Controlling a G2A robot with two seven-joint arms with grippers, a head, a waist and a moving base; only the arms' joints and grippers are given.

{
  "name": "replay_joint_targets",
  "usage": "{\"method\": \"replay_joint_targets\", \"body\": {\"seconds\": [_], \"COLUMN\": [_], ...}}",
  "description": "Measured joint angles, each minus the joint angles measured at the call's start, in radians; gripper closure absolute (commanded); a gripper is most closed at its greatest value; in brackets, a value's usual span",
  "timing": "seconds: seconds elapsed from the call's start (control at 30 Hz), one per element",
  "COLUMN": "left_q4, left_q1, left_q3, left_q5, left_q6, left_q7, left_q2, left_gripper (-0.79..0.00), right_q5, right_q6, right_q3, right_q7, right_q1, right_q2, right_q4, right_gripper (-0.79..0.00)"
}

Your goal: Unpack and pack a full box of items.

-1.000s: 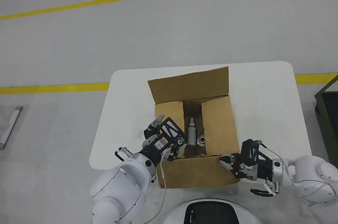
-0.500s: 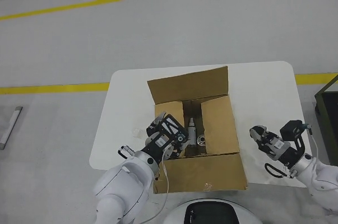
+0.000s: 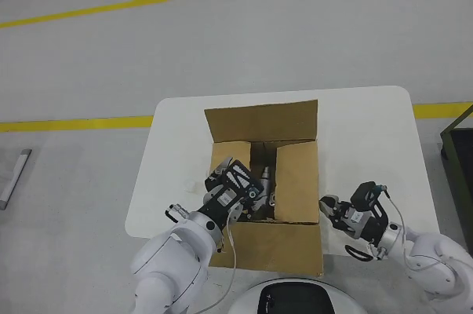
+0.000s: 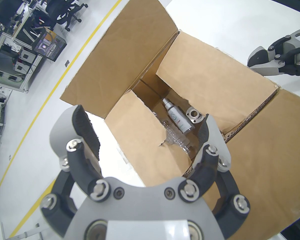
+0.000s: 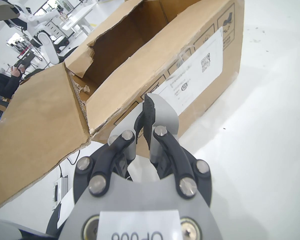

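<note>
Cardboard box [image 3: 296,188], brown, corrugated and rectangular, sits in the middle of the white round-cornered counter [image 3: 369,125] with its top only partly opened. Nearest the robot, the box's long near flap [image 3: 271,245] is folded outward, which keeps it out of the way of both arms. Just past it, the left gripper [image 4: 143,118] hangs over the near left part of the opening with its fingers spread wide, straddling the torn left side flap [image 4: 137,131]. That stance looks like preparation either to push this flap aside or to go down for something inside. The right gripper [image 5: 151,101] is on the other side, low and just beside the box's right wall, close to its white shipping label [image 5: 195,73]. Its fingers are pressed together with nothing between them, so it seems placed to steady the box or nudge the right side flap [image 4: 215,76], which leans inward over much of the opening. In the gap between the two side flaps lie a silver cylindrical bottle [image 4: 176,119] with a pale label, a small round metal flange [image 4: 194,115] just beside it, and crinkled clear plastic packaging [image 4: 176,139] nearer the left gripper. Farthest off, the wide far flap [image 3: 261,122] stands up and back, leaving that edge free. Unpacking appears to be at its start, since the items lie inside the box.
</note>
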Motion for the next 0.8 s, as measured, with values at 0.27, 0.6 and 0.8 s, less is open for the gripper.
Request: {"method": "replay_joint_targets", "body": {"seconds": [0.27,0.6,0.8], "left_q4": [0.125,0.230,0.230], "left_q1": [-0.024,-0.086,-0.085], "left_q3": [0.075,0.129,0.129], "left_q5": [0.020,0.061,0.061], "left_q6": [0.099,0.172,0.172], "left_q7": [-0.067,-0.085,-0.085], "left_q2": [-0.010,-0.022,-0.022], "left_gripper": [-0.785,-0.785,-0.785], "right_q5": [0.038,0.058,0.056], "right_q6": [0.021,0.017,0.018], "right_q3": [0.056,0.093,0.114], "right_q7": [-0.030,-0.035,-0.036], "right_q1": [-0.030,-0.059,-0.073], "right_q2": [0.002,0.003,0.003], "right_q4": [-0.008,-0.052,-0.083], "right_gripper": [0.000,0.000,0.000]}}
